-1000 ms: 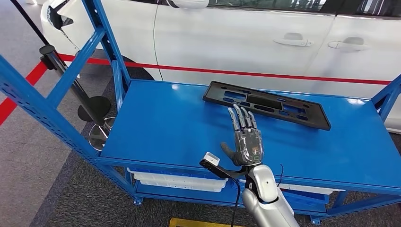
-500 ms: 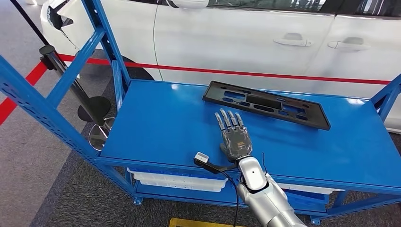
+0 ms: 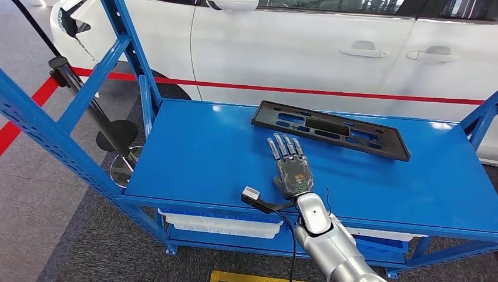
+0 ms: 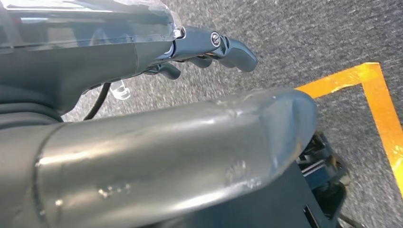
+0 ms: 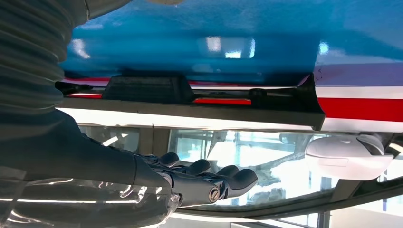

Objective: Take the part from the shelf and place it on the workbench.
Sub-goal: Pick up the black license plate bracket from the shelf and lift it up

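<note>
1. Compared with a second ago, the right hand (image 3: pixel 292 170) is lower and further left over the shelf; over the last half second almost no shift is seen.
2. The right hand is held flat above the blue shelf (image 3: pixel 194 158), fingers extended and slightly apart, with nothing grasped.
3. The black plastic part (image 3: pixel 330 129), a long slotted panel, is found at the far side of the shelf top, just beyond the fingertips and apart from them. Its long axis is laid across the shelf, its right end angled nearer the robot.
4. The part is judged to be reached most readily by the right hand, forward and slightly right.
5. The left hand (image 4: pixel 209 47) is seen hanging over grey carpet, fingers open with nothing held.
6. A white car (image 3: pixel 305 47) is parked behind the shelf; a white bin (image 3: pixel 220 226) is stored on the tier below.
</note>
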